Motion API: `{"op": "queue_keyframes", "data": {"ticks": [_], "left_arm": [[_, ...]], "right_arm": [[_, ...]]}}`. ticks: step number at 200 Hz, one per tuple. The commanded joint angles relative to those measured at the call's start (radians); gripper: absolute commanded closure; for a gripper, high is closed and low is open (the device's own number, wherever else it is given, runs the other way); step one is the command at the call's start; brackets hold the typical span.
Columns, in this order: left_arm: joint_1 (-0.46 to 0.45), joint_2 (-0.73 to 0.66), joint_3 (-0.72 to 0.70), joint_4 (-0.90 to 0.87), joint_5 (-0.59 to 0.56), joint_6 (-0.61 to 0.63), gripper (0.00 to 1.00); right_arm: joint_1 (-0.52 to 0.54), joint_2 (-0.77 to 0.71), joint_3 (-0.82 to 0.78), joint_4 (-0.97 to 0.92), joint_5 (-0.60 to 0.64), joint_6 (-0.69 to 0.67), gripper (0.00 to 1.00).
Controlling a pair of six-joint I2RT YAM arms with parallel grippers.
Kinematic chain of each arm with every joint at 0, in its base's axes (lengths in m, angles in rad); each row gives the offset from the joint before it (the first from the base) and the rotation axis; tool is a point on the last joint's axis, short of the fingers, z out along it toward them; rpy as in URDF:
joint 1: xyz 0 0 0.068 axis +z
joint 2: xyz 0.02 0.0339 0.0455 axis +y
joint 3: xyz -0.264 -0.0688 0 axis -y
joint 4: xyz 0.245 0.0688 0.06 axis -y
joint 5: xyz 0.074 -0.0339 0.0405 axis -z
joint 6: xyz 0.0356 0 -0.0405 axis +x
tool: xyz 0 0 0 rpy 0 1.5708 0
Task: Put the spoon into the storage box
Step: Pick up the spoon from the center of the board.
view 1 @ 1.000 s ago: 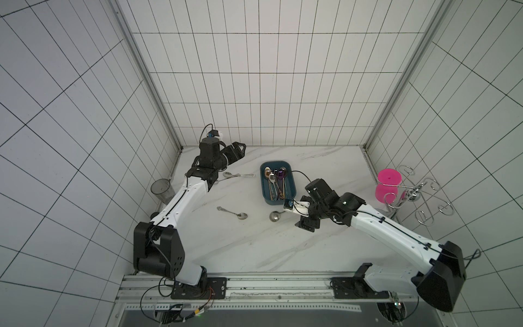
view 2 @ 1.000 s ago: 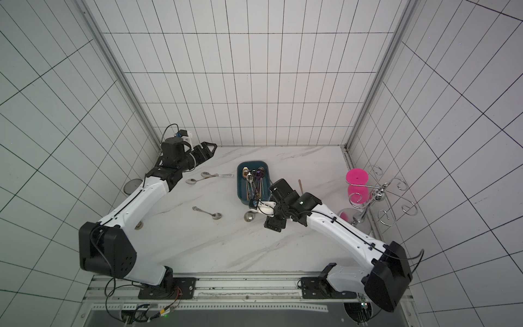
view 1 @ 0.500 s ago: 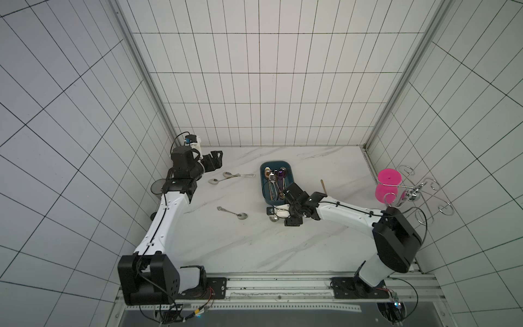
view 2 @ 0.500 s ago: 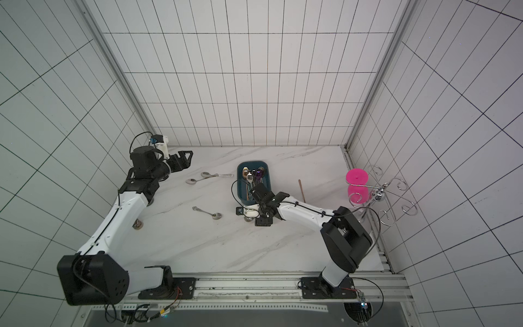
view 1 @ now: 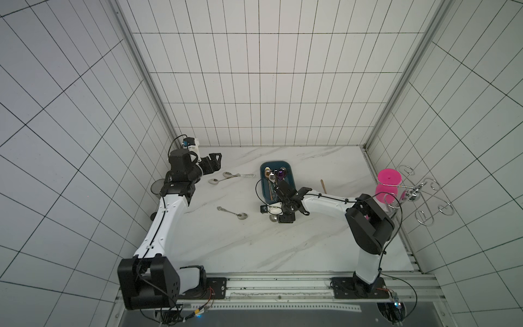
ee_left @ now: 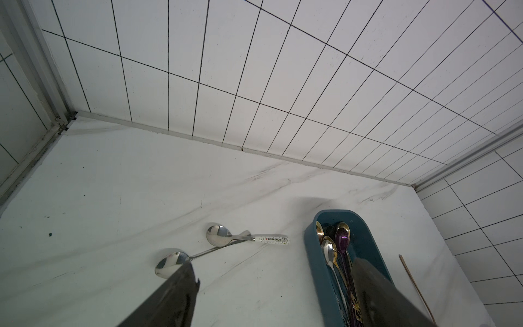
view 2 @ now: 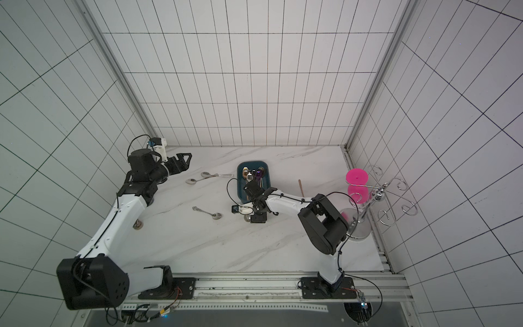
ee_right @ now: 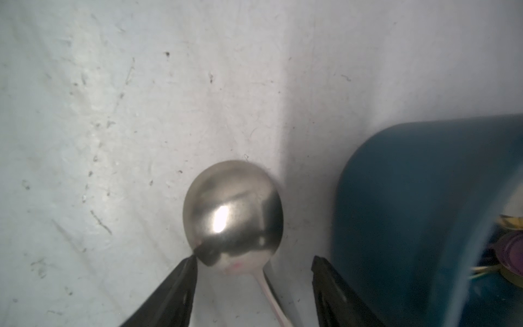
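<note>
A silver spoon lies on the marble table just in front of the dark teal storage box. My right gripper is low over it and open. Its two black fingertips stand apart on either side of the spoon's neck, one close to the bowl's edge. In both top views the right gripper sits at the box's near end, with the spoon's bowl beside it. The box holds several spoons. My left gripper is open and empty at the back left.
Two spoons lie crossed left of the box, and an ornate spoon lies nearer the front. A wooden stick is right of the box. A pink cup hangs on a wire rack. A grey tumbler stands at the left wall.
My right gripper has swung in to the box's near end, come down over the spoon, and its jaws have narrowed. The left arm has drawn back towards the left wall.
</note>
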Motion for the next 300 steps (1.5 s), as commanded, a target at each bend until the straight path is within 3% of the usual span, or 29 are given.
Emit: {"op": "queue_keyframes", "data": {"ticks": [1,62,88,166,188,230,262,300], "left_arm": [[0.005,-0.015,-0.01,0.029,0.014,-0.008,0.13],[0.009,-0.018,-0.022,0.04,0.008,-0.01,0.13],[0.009,-0.015,-0.028,0.05,0.012,-0.015,0.13],[0.01,-0.003,-0.033,0.058,0.005,-0.019,0.13],[0.013,-0.005,-0.032,0.055,0.008,-0.019,0.13],[0.018,-0.011,-0.033,0.058,0.012,-0.019,0.13],[0.024,-0.012,-0.032,0.064,0.042,-0.014,0.13],[0.039,-0.017,-0.031,0.093,0.164,-0.015,0.13]], "right_arm": [[-0.031,0.024,0.058,-0.079,-0.039,-0.011,0.32],[-0.045,0.112,0.136,-0.164,-0.077,-0.02,0.37],[-0.042,0.14,0.181,-0.223,-0.136,-0.006,0.57],[-0.01,0.088,0.134,-0.213,-0.174,0.062,0.82],[-0.009,0.084,0.154,-0.23,-0.159,0.08,1.0],[-0.01,0.028,0.167,-0.253,-0.172,0.109,1.0],[-0.042,-0.056,0.202,-0.259,-0.257,0.18,1.0],[-0.128,-0.125,0.315,-0.31,-0.512,0.314,1.0]]}}
